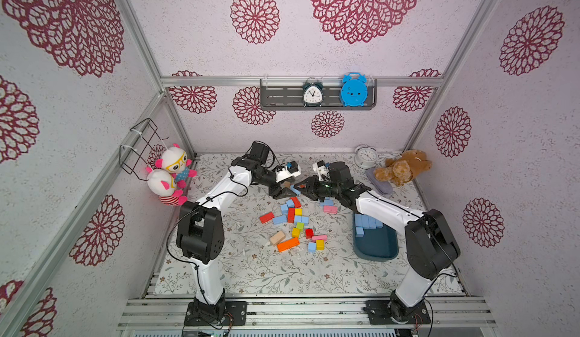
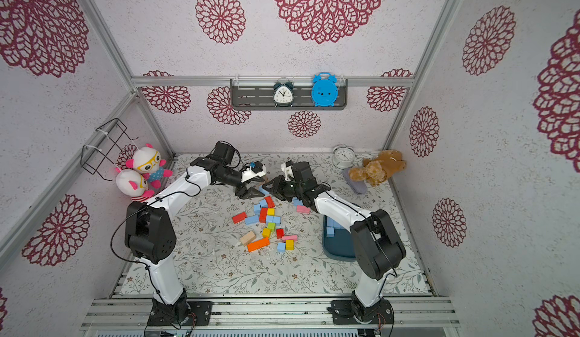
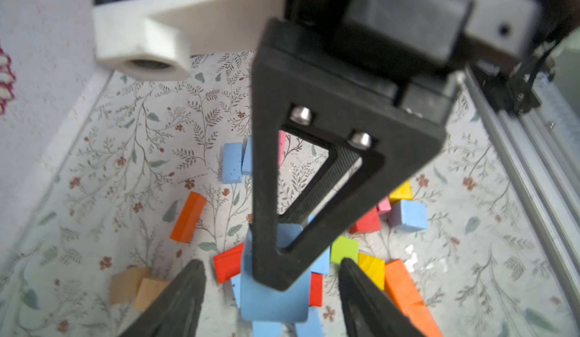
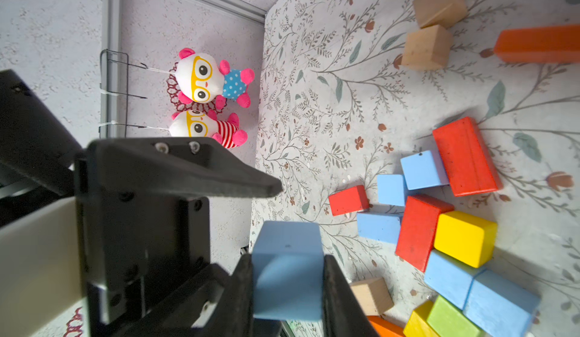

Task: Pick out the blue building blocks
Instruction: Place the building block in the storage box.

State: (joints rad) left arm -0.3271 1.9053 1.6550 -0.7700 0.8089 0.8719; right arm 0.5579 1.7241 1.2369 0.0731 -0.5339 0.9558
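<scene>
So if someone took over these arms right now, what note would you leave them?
Left gripper: open, empty, close beside the right one.
Right gripper: shut on a blue block, held above the table.
Done: a row of blue blocks sits in the tub.
To do: probably tub the held block, then the blue ones lying among the other colours.

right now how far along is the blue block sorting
Done: several blue blocks sit in the teal tub. In hand: the right gripper clamps one blue block, and the left gripper stands open. Left: at least six loose blue blocks lie among other colours on the mat.
</scene>
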